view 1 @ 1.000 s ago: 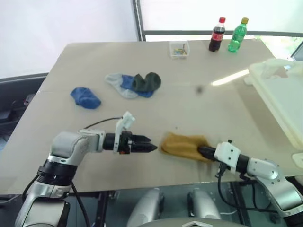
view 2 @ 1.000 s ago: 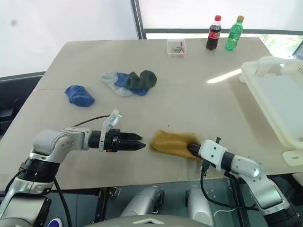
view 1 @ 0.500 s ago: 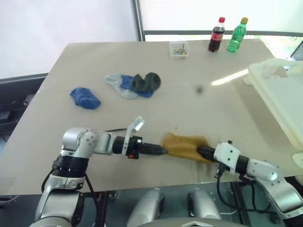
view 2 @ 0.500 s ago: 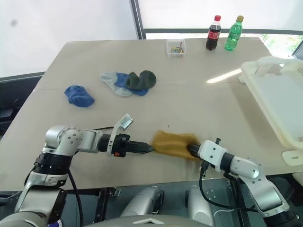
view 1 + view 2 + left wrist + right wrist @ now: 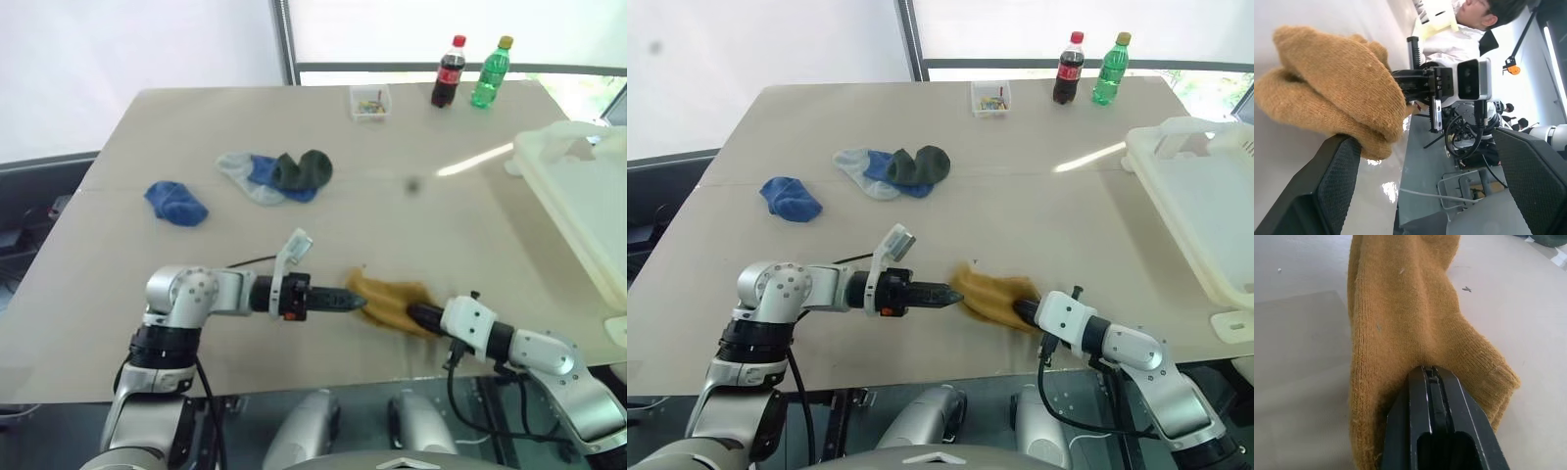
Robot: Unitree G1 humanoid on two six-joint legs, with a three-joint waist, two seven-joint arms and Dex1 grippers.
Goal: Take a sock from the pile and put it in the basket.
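I am reading no text anywhere: the red label on the cola bottle (image 5: 450, 72) and the label on the green bottle (image 5: 491, 72) are showing too small to make out.

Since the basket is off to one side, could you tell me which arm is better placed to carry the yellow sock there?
Probably the right. Its gripper is shut on the yellow sock, and the basket sits on its side. The left gripper is open at the sock's other end.
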